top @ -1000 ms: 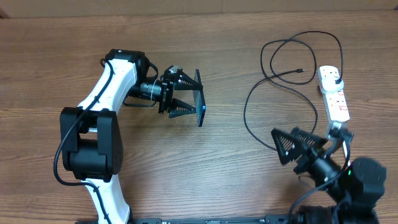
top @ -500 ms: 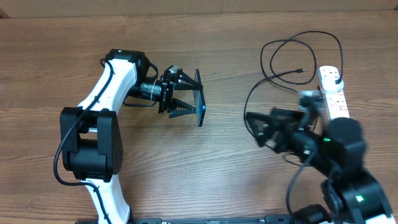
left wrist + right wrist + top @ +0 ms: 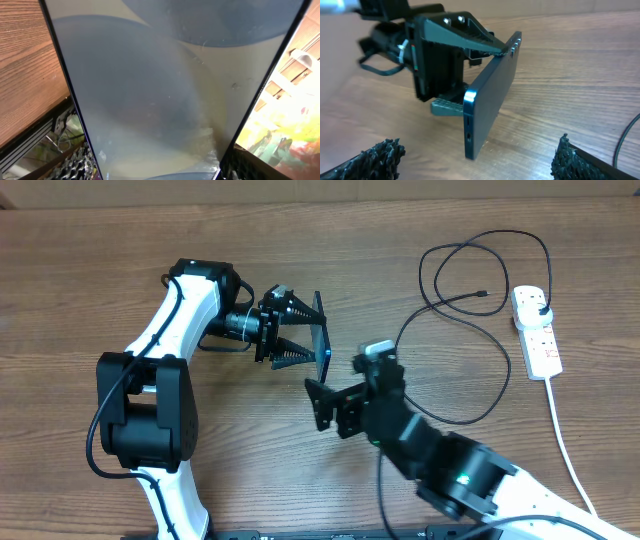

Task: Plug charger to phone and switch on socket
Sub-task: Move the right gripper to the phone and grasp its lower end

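Moved: right arm has swung from the lower right corner of the overhead view to the lower centre. The left arm and what it holds have not shifted.
Left gripper (image 3: 312,336): clamped on the phone, one finger on each long side, at centre left of the overhead view.
Phone (image 3: 322,340): held on edge and tilted above the table (image 3: 100,260). Its glass fills the left wrist view. Its lower corner is well clear of the wood.
Right gripper (image 3: 322,408): jaws spread wide and empty, just below the phone and apart from it. In the right wrist view the phone's short end sits between the fingertips' lines.
Charger (image 3: 421,268): black cable in loose loops at upper right, connector tip lying free on the wood, plug seated in the socket's upper end.
Socket (image 3: 536,335): white strip at the right edge, with its thick cord running toward the lower right. The switch position is too small to read.
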{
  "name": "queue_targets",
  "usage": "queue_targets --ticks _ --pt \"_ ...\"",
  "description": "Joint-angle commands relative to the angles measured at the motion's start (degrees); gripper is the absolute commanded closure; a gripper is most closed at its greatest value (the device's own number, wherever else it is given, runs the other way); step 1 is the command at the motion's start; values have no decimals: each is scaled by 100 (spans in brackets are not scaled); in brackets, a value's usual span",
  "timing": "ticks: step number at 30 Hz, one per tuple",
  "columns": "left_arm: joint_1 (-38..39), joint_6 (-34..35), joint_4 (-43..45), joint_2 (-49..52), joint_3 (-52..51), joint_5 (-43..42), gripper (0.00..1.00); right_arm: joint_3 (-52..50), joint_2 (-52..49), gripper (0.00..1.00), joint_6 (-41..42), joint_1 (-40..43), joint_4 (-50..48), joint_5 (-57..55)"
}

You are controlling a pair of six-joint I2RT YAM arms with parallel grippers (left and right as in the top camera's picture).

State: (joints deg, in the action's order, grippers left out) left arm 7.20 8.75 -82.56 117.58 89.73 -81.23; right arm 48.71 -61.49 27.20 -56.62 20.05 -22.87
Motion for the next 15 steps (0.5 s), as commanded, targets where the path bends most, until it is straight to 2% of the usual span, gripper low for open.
queue_targets --ticks 1,8,15 --pt "33 -151 15 4 140 -280 41 125 -376 0 157 -195 -330 -968" --pt "33 -153 42 4 140 -260 41 125 -999 0 166 -175 -1126 -968" --pt "33 -155 76 4 140 -214 41 125 -1460 0 142 -160 -1432 -1073"
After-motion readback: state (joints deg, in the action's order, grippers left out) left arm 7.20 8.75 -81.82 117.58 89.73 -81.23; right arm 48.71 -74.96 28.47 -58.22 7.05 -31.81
